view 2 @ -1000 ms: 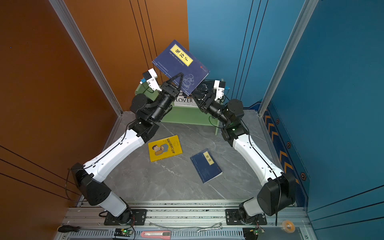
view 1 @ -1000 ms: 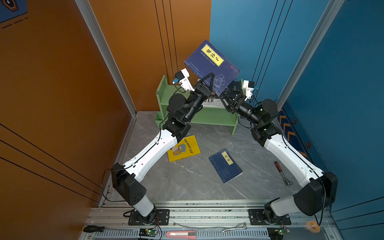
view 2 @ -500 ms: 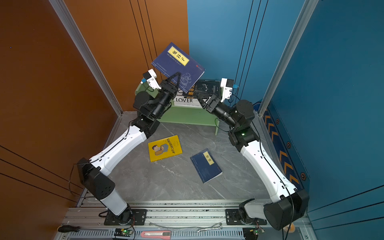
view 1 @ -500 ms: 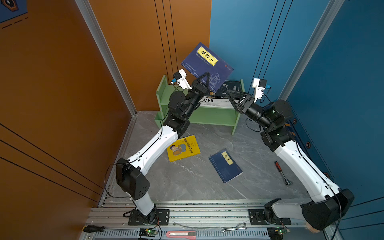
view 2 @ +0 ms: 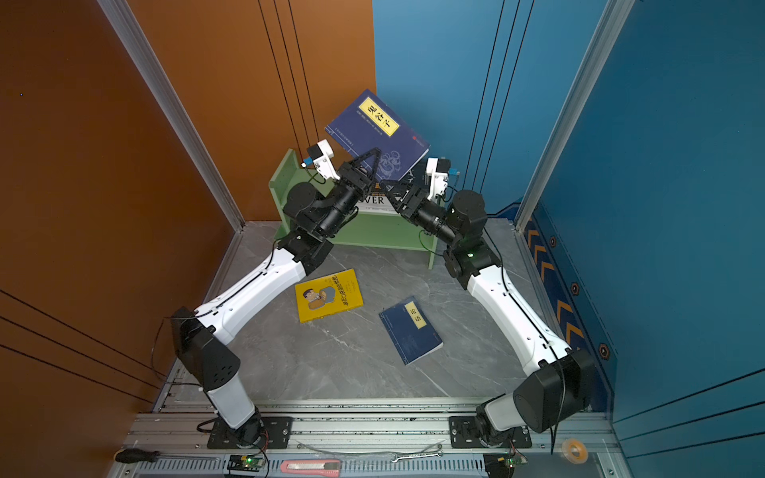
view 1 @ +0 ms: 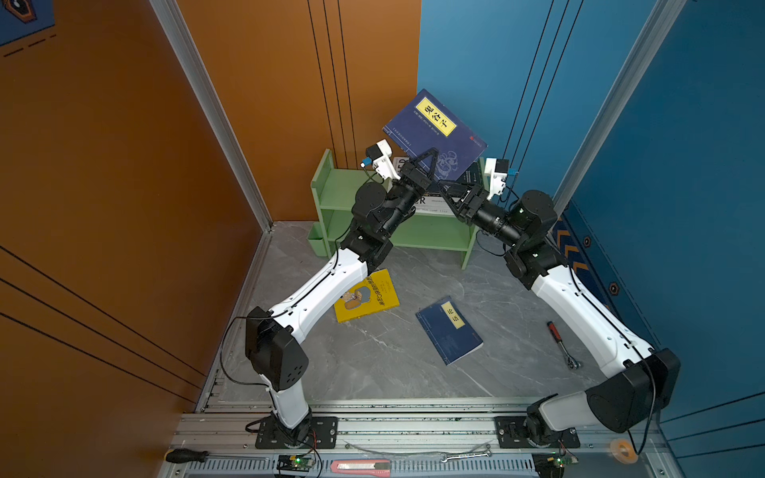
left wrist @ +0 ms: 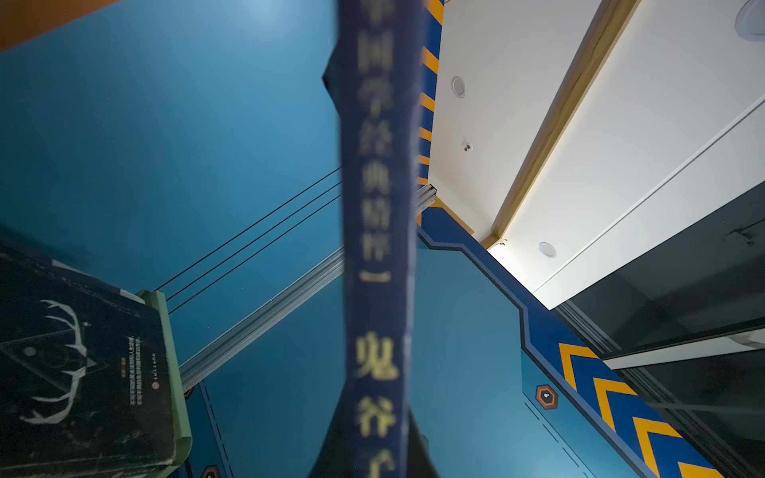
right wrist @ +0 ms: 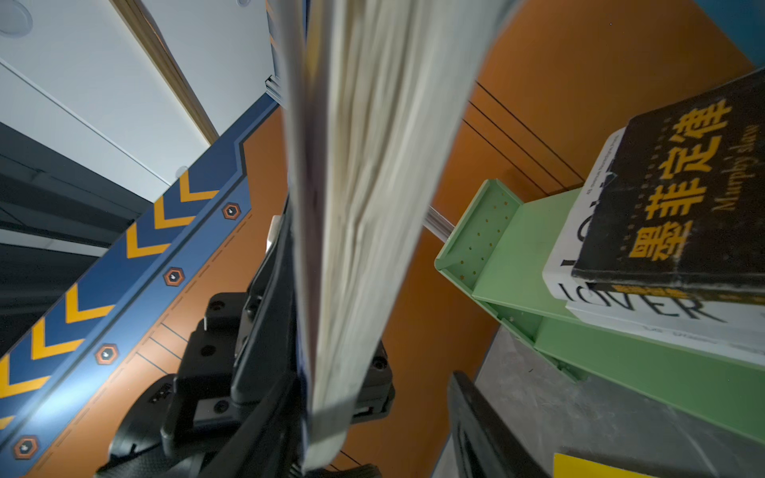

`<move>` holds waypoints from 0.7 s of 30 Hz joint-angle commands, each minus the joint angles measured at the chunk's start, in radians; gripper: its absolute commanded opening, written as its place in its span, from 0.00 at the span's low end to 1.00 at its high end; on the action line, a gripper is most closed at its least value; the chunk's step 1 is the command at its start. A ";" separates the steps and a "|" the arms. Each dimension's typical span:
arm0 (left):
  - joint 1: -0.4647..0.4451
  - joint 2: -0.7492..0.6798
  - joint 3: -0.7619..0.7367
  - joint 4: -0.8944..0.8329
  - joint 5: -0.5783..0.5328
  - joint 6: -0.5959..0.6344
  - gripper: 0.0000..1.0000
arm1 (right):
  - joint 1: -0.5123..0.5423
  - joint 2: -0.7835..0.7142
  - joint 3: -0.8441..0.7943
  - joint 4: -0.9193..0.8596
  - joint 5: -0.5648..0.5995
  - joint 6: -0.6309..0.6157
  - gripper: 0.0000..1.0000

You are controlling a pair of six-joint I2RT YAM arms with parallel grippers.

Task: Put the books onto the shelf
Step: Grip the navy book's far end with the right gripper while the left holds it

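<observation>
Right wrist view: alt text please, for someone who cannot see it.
A navy book, seen edge-on with pale pages fanned, fills the centre, clamped by the left end effector. Further off, a black book lies on a white book atop the green shelf.

I see two navy covers with yellow title labels: the lifted navy book (view 1: 434, 132) also bears a pale swirl motif, and the navy book on the floor (view 1: 449, 331) has fine pale lines. The shelf (right wrist: 484, 231) is pale green with a hole-dotted side panel. The black book (right wrist: 679, 198) shows yellow characters, the white book (right wrist: 645, 308) black lettering, the yellow book (view 2: 329, 296) a cartoon figure. The floor (view 2: 331, 364) is grey, veined white.
</observation>
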 commanded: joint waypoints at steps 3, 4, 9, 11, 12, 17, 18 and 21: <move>-0.019 0.018 0.044 0.057 0.025 -0.013 0.00 | 0.002 -0.001 0.026 0.046 0.040 0.017 0.43; -0.020 0.021 0.044 0.060 0.024 -0.014 0.00 | 0.001 -0.002 0.025 0.049 0.041 0.019 0.40; -0.026 0.033 0.049 0.082 0.024 -0.025 0.00 | 0.001 -0.004 0.020 0.051 0.058 0.030 0.24; -0.028 0.038 0.052 0.088 0.027 -0.030 0.00 | 0.000 -0.005 0.020 0.054 0.064 0.036 0.22; -0.030 0.040 0.052 0.091 0.026 -0.030 0.00 | 0.000 -0.006 0.017 0.059 0.068 0.039 0.21; -0.037 0.044 0.043 0.100 0.022 -0.031 0.01 | -0.012 -0.014 0.007 0.074 0.085 0.053 0.14; -0.037 0.044 0.043 0.101 0.025 -0.032 0.03 | -0.016 -0.015 0.006 0.076 0.084 0.055 0.13; -0.033 0.040 0.038 0.100 0.029 -0.030 0.19 | -0.034 -0.021 0.006 0.077 0.066 0.062 0.09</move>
